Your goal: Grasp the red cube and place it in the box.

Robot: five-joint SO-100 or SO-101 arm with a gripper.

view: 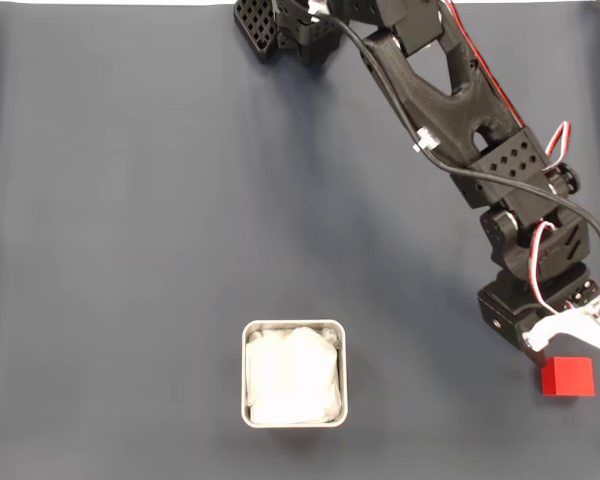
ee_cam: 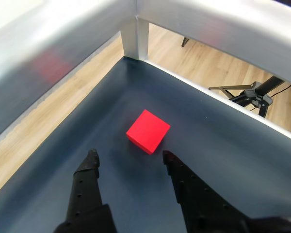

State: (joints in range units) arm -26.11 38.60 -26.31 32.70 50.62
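Note:
The red cube (view: 567, 377) lies on the dark mat near the right edge of the fixed view, far to the right of the box (view: 245, 372). That box is a square silver tin lined with crumpled white paper, and nothing red shows inside it. My gripper (view: 542, 350) hangs just up-left of the cube, mostly hidden under the wrist. In the wrist view the gripper (ee_cam: 130, 156) is open, its two black fingers (ee_cam: 89, 167) spread apart, and the red cube (ee_cam: 148, 131) sits just beyond the tips, slightly right of centre and untouched.
The arm's black links (view: 450, 100) stretch from the base at the top centre down to the right. In the wrist view a silver frame rail (ee_cam: 136, 34) and its post border the mat's corner, with wooden floor and a tripod (ee_cam: 250, 94) beyond.

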